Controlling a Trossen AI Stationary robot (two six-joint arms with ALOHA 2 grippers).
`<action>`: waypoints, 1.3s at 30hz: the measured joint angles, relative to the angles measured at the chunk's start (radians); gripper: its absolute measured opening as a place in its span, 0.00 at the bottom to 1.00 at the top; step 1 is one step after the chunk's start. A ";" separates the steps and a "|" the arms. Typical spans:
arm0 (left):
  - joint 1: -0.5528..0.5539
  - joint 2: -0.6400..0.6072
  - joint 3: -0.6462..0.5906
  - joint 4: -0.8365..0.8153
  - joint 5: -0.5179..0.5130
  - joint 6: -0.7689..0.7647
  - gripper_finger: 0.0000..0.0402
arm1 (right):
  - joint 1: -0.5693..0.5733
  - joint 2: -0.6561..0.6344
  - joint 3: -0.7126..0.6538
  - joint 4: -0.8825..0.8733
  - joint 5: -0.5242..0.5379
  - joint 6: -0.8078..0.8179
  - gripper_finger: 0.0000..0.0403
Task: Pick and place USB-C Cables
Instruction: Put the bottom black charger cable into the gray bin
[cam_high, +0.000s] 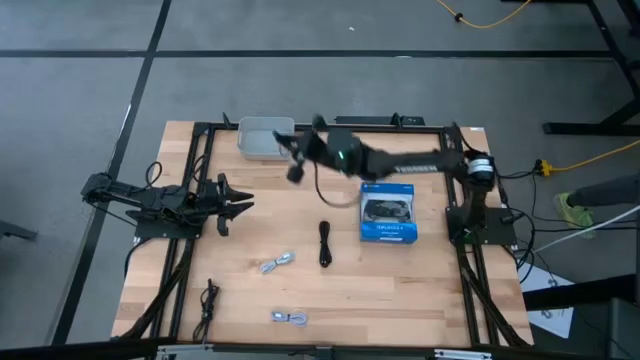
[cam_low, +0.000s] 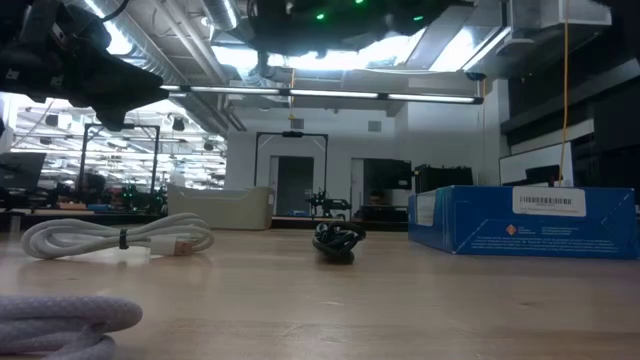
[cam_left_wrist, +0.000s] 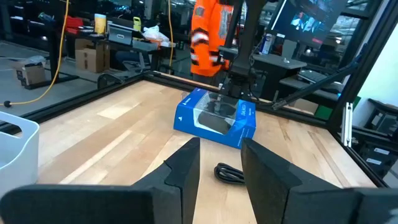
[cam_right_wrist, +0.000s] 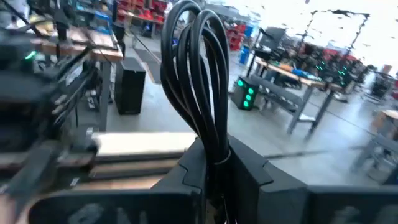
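Aloft, right gripper (cam_right_wrist: 214, 171) pinches a glossy black looped cable (cam_right_wrist: 196, 74).

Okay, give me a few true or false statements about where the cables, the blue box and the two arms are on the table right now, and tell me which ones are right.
1. The right gripper has its jaws shut on a black cable bundle. True.
2. The blue box sits inside the grey bin. False: it lies flat on the table, apart from the bin.
3. The left gripper holds a silvery-grey cable. False: its jaws are open and empty.
4. Two silvery-grey cables lie on the table. True.
5. A black cable lies beside the blue box. True.
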 joint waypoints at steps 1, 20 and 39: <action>0.000 0.000 0.000 0.000 0.000 0.002 0.27 | -0.022 0.026 0.057 -0.027 -0.034 0.000 0.10; 0.000 0.000 0.000 0.004 -0.077 0.352 0.27 | -0.250 0.405 0.771 -0.505 -0.351 -0.001 0.10; 0.000 0.000 0.000 0.004 -0.077 0.446 0.27 | -0.292 0.600 0.771 -0.500 -0.432 -0.003 0.21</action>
